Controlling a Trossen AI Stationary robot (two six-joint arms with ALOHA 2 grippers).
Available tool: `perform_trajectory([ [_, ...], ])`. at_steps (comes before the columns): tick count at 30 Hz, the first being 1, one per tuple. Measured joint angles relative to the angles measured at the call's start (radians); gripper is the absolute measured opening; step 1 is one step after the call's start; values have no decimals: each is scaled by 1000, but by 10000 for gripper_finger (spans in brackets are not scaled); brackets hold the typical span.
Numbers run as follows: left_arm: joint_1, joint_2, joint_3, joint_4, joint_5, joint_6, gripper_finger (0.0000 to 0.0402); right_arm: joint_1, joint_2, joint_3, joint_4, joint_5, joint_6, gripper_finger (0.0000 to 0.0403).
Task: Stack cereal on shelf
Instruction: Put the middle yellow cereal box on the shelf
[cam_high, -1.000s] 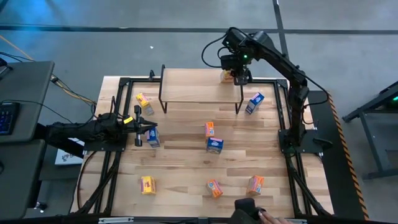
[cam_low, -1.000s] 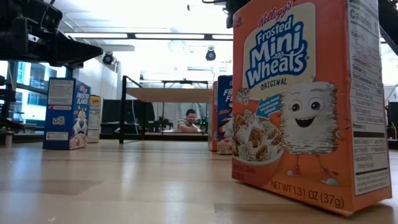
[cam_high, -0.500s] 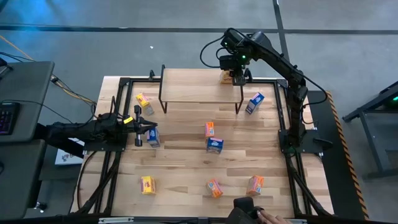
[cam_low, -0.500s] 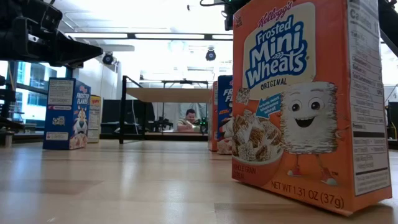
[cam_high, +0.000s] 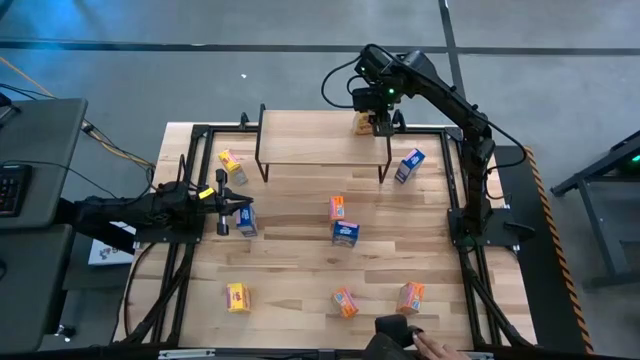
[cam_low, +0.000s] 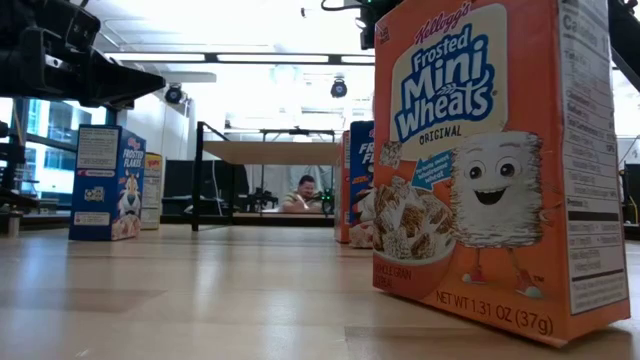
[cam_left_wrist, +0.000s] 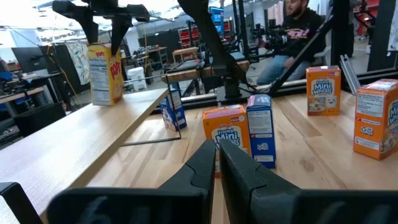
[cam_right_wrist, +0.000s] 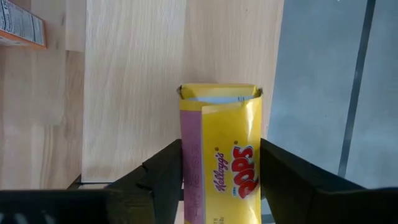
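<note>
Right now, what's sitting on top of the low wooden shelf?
One yellow cardboard cereal box stands at the right end of the light wood shelf, with the right gripper over it, fingers open on either side. The arm hides the plank just behind it.

Yellow box (cam_right_wrist: 221, 155) with red lettering and a pink side on the pale wood shelf (cam_high: 310, 137); orange box (cam_low: 490, 160) shows blue-and-white lettering; blue box (cam_low: 105, 183).

The orange box (cam_low: 495, 160) reads "Kellogg's Frosted Mini Wheats Original, NET WT 1.31 OZ (37g)". The blue box (cam_low: 105, 183) reads "Frosted Flakes". The yellow box (cam_right_wrist: 221, 155) reads "Kellogg's Pops".
</note>
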Motion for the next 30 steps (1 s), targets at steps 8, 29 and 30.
perform_trajectory([
  [8, 0, 0, 0, 0, 0, 0, 15, -1, 0, 0, 27, 14, -1, 204],
  [29, 0, 0, 0, 0, 0, 0, 15, -43, 0, 0, 85, 37, 76, 205],
  [30, 0, 0, 0, 0, 0, 0, 15, -43, 0, 0, 89, 35, 80, 205],
])
